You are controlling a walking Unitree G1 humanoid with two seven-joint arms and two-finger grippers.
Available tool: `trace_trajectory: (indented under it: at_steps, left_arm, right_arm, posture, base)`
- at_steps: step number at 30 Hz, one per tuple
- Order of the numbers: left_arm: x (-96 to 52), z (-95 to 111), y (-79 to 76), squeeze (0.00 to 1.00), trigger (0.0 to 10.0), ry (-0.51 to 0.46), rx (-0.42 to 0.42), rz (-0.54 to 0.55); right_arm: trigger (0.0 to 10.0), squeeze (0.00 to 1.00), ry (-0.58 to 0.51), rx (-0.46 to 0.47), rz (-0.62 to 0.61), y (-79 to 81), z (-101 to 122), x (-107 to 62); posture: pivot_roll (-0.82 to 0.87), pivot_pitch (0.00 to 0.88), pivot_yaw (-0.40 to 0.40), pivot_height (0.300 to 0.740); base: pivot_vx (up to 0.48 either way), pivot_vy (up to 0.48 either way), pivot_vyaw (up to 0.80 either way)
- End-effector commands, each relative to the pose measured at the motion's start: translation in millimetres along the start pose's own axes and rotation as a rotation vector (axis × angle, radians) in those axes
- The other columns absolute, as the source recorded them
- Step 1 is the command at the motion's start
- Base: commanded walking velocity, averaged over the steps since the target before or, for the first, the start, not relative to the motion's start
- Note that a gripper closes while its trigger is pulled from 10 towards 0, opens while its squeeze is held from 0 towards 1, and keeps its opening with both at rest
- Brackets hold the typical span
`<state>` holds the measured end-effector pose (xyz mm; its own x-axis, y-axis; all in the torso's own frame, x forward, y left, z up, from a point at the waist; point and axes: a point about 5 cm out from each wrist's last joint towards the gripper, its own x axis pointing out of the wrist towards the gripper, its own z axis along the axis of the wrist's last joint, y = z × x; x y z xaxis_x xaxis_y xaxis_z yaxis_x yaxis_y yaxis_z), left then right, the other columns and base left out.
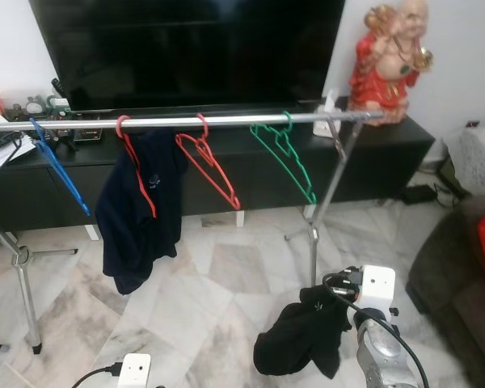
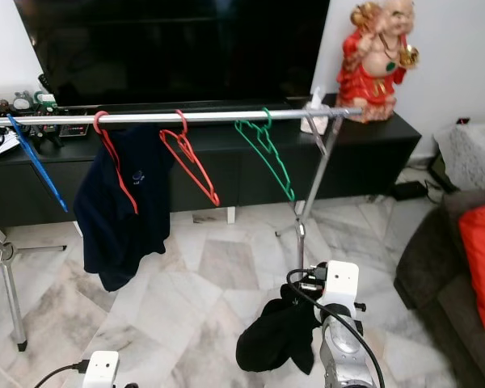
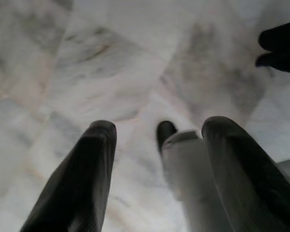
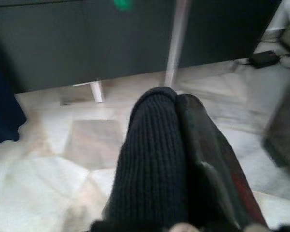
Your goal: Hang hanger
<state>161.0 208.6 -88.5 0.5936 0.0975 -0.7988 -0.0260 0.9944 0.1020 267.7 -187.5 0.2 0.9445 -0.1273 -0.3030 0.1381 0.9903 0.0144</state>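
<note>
Marble flooring (image 1: 226,283) is being spanned by a silver clothes rail (image 1: 226,120), which is standing just in front of a black TV cabinet (image 1: 380,153). Four hangers are being carried on that rail: a blue hanger (image 1: 58,168) at its left end, a red hanger (image 1: 137,174) bearing a navy garment (image 1: 137,218), an empty red hanger (image 1: 210,170) and a green hanger (image 1: 287,158) toward its right end. Below the rail's right end, a black knitted garment (image 1: 303,335) is being held clamped in the right gripper (image 4: 176,104). The left gripper (image 3: 157,137) is being held low over the floor, fingers apart.
</note>
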Motion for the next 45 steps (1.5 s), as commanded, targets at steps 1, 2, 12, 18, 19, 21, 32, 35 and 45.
trace_trajectory:
  at_steps: [1,2,12,18,19,21,32,35,45]
  left_arm:
    - [-0.6,-3.0,-0.5,0.00,10.0,0.011,0.005,-0.001]
    - [-0.7,-3.6,-0.4,0.00,10.0,0.012,0.005,-0.001]
    - [-0.9,-3.8,0.5,0.00,10.0,0.011,0.005,0.005]
    - [-0.6,-3.1,-1.8,0.00,10.0,0.011,0.009,0.004]
    - [-0.6,-3.1,-1.8,0.00,10.0,0.011,0.009,0.004]
    - [-0.1,-1.4,-2.1,0.00,10.0,0.007,0.007,0.002]
    - [2.7,11.8,3.2,0.00,10.0,-0.027,0.015,0.022]
    - [3.1,13.9,3.0,0.00,10.0,-0.033,0.018,0.021]
    - [3.1,14.4,5.0,0.00,10.0,-0.033,0.022,0.021]
  right_arm:
    - [10.0,0.00,-0.037,-0.002,0.007,0.3,8.3,2.7]
    - [10.0,0.00,-0.037,-0.003,0.008,0.2,7.8,2.4]
    - [10.0,0.00,-0.046,-0.031,0.019,1.0,9.8,3.1]
    - [10.0,0.00,-0.047,-0.029,0.016,-0.4,10.6,3.5]
    - [10.0,0.00,-0.047,-0.029,0.016,-0.4,10.6,3.5]
    - [10.0,0.00,-0.043,-0.030,0.017,-0.9,9.8,3.6]
    - [10.0,0.00,-0.054,-0.024,0.025,3.5,17.8,8.4]
    - [10.0,0.00,-0.061,-0.020,0.024,4.8,20.1,9.5]
    - [10.0,0.00,-0.056,-0.016,0.019,4.1,18.9,9.0]
  posture:
    - [-0.11,0.000,-0.044,0.740]
    - [-0.12,0.000,-0.044,0.740]
    - [-0.12,0.000,-0.042,0.740]
    - [-0.12,0.000,-0.039,0.740]
    - [-0.12,0.000,-0.039,0.740]
    - [-0.12,0.000,-0.040,0.740]
    - [-0.11,0.000,-0.046,0.740]
    - [-0.11,0.000,-0.042,0.740]
    - [-0.11,0.000,-0.037,0.740]
  base:
    - [0.345,0.000,0.00]
    - [0.345,0.000,0.00]
    - [0.339,0.000,0.00]
    - [0.000,0.000,0.00]
    - [0.000,0.000,0.00]
    - [0.000,0.000,0.00]
    - [0.000,-0.024,0.00]
    - [0.000,-0.294,0.00]
    - [0.000,-0.305,0.00]
